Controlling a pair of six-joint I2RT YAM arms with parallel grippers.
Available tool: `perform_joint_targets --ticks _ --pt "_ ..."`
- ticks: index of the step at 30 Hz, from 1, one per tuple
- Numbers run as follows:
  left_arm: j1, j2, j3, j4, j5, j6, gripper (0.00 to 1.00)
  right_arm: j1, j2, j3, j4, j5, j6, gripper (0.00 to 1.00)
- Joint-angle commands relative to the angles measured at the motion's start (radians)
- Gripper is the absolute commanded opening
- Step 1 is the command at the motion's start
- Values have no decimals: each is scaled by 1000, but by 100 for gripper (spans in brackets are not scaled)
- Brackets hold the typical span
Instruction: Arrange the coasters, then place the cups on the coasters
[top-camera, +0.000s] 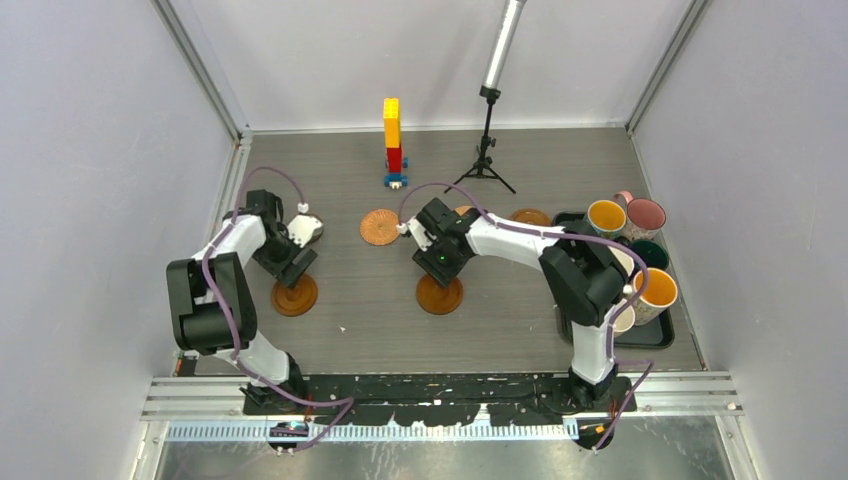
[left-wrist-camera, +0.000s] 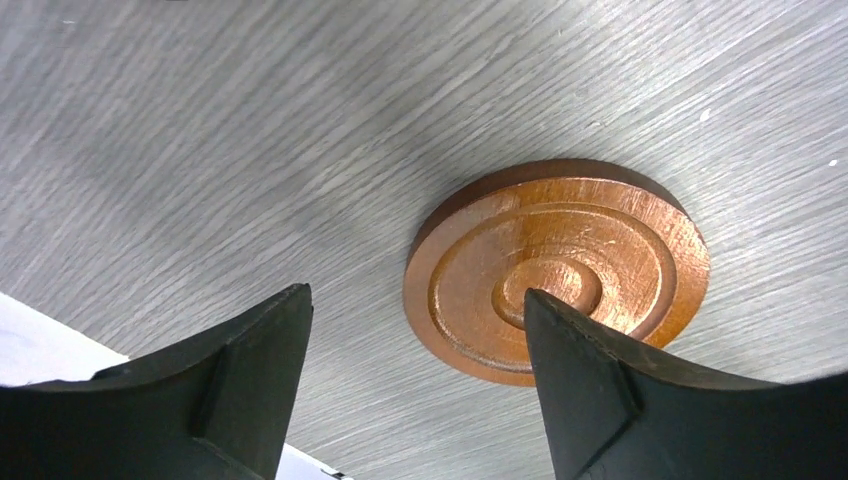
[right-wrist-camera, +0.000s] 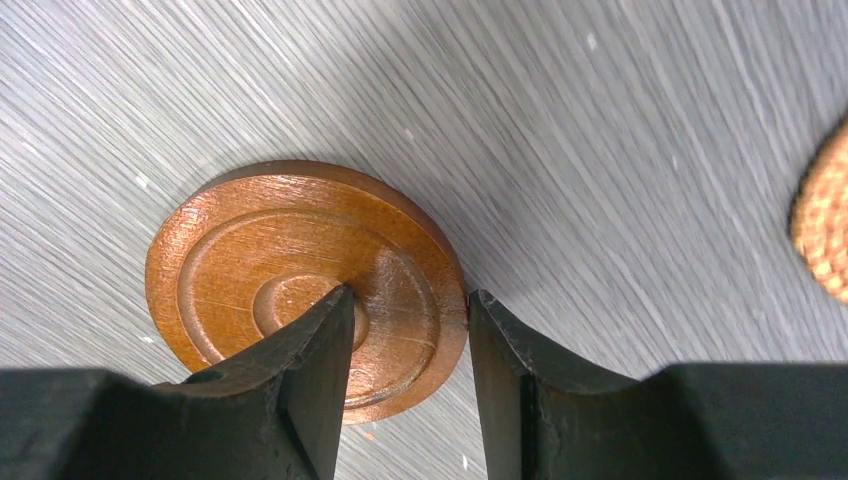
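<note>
Two ringed brown coasters lie flat on the table. My left gripper hangs open just above one coaster, with its right finger over the disc and nothing between the jaws. My right gripper is closing on the other coaster, one fingertip in the centre recess and the other against the outer rim. A lighter patterned coaster lies behind them, and another coaster sits further right. The cups, among them a yellow cup, a pink cup and a green cup, stand at the right.
The cups crowd a black tray at the right edge, close to the right arm's elbow. A yellow, red and blue brick tower and a black tripod stand are at the back. Walls close in the table on three sides.
</note>
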Motion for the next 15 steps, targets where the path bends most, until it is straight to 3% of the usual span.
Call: perform_joint_targets --ticks 1,7,15 --pt "33 -77 81 -66 91 -39 82 56 81 62 67 3 52 49" --pt "49 -140 145 -127 128 -126 87 108 181 183 86 13 97 48" --pt "52 -205 118 -123 88 -146 88 160 302 348 82 10 133 48"
